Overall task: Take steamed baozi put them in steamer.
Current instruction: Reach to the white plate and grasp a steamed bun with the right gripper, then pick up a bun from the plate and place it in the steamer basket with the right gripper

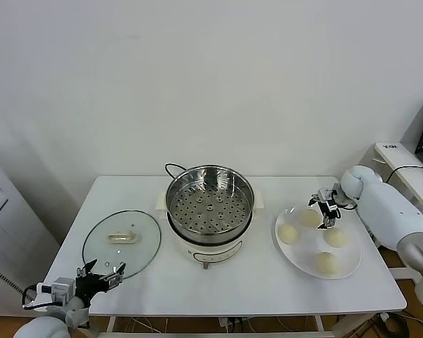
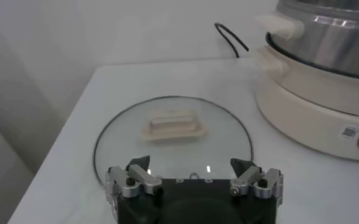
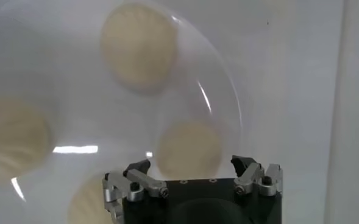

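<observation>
— So how far along is it? Anything in the steamer (image 1: 209,208) yet?

— Nothing that I can see. The steel basket sits open on its white pot base in the middle of the table (image 1: 268,274), and the perforated bottom is bare. All four baozi (image 1: 287,233) lie on the white plate (image 1: 290,253) just to the right of the pot.

— All four? Then it has hardly started.

— That's my reading. The glass lid (image 1: 121,241) is off and lies flat on the table to the left of the pot, so the way in is open. What's left is everything that counts: picking up each bun and carrying it across.

— And the arms?

— The right gripper (image 1: 327,209) hangs over the far edge of the plate, right above the rearmost bun (image 1: 309,217). Its jaws stand wide apart and hold nothing. From its own wrist view a bun (image 3: 189,148) lies just ahead of the fingers (image 3: 135,180), but I can't tell whether they touch it.

— The left one?

— The left gripper (image 1: 99,276) is parked at the near left edge of the table, just by the lid's rim, jaws spread and empty.

— So the first grab looks like the next thing?

— I'd guess so: lower onto that rear bun and close gently, since the dough looks soft and would dent easily.
</observation>
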